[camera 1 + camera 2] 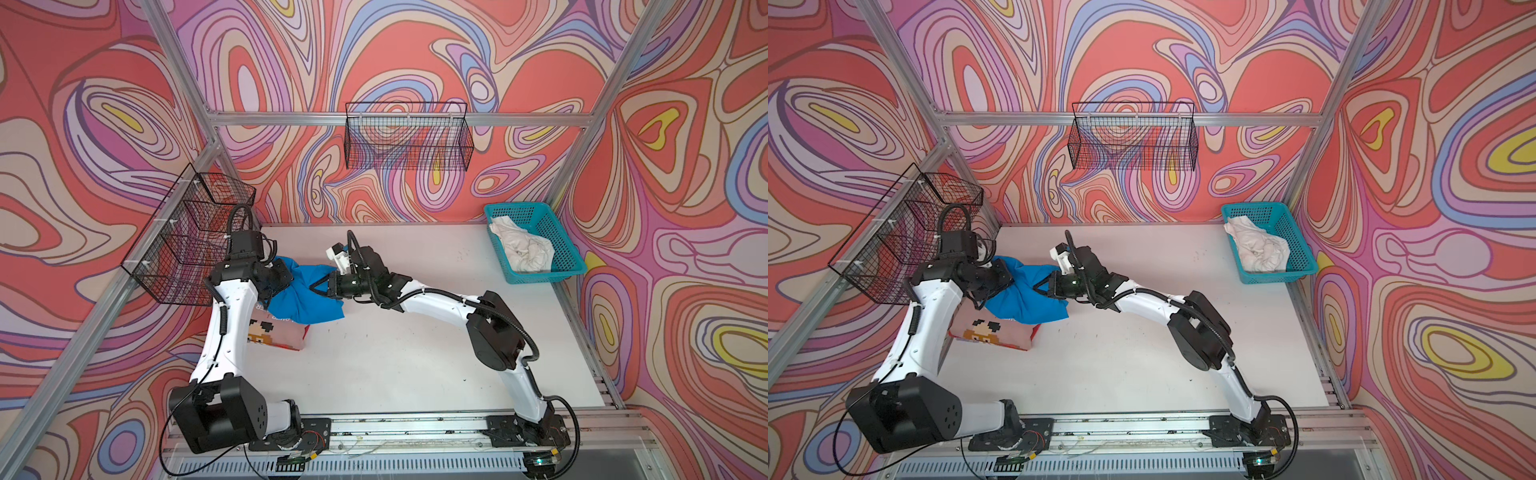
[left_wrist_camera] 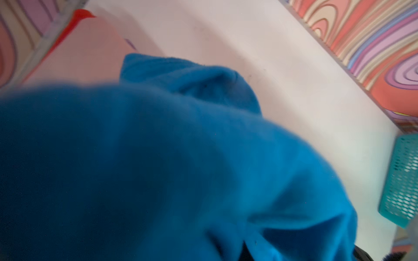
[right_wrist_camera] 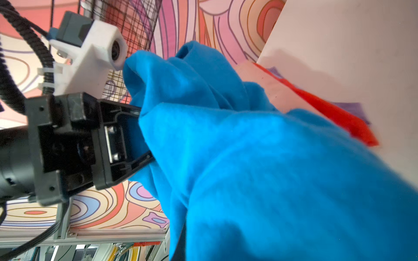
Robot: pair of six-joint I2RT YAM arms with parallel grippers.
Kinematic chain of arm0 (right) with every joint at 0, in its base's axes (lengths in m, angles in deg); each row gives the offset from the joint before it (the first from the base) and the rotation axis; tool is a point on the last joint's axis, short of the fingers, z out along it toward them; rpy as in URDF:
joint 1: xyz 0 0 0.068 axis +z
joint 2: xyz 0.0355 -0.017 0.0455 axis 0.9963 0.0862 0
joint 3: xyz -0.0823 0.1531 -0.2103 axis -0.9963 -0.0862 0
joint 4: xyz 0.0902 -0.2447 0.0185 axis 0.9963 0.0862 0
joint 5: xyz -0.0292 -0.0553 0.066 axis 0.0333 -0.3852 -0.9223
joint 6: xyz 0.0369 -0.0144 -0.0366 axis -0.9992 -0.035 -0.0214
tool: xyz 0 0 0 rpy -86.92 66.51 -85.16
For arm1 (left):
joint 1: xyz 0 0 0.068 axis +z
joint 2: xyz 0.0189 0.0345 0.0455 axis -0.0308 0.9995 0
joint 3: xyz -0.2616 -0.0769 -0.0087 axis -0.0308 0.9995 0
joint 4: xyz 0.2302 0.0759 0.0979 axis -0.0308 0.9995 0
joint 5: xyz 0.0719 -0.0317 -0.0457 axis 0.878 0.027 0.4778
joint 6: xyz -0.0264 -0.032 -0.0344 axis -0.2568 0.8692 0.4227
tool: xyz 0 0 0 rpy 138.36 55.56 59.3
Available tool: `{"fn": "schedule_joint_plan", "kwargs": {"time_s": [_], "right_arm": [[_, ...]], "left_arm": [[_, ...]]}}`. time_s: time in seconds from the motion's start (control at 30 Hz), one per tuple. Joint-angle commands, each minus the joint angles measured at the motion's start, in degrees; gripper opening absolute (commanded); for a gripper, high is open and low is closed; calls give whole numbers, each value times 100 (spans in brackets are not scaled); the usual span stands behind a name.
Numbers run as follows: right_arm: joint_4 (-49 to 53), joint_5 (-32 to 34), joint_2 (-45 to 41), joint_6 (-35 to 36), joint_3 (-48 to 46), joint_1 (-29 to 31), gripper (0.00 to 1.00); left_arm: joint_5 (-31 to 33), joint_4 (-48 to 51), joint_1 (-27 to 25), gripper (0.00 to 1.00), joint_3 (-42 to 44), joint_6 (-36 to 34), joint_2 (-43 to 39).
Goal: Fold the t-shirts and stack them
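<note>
Blue t-shirt [image 1: 305, 297] gripped by both my grippers at the left rear of the table [image 1: 415, 353].

My left gripper [image 3: 140, 136] is closed into one bunched end of the blue cloth, its fingertips buried in the folds. My right gripper [image 1: 320, 286] pinches the opposite end with its jaws narrow. The shirt hangs crumpled between them, and its lower edge hangs over the folded pink t-shirt [image 1: 278, 332] lying flat beside the left arm. Far off at the right rear, the teal basket [image 1: 575, 266] holds the crumpled off-white t-shirt [image 1: 523, 249].
</note>
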Motion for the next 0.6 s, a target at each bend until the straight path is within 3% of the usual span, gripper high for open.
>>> {"fn": "schedule_joint_plan", "kwargs": {"time_s": [0.0,0.23,0.57], "right_arm": [[43,-103,559,-182,588,234,0],[-60,15,1243,-318,1296,430,0],[98,48,1838,-362,1926,440,0]], "left_arm": [[893,-161,41,0,49,-297,-185],[1890,-437,109,0,315,-468,47],[2004,-340,431,0,-25,-408,673]]}}
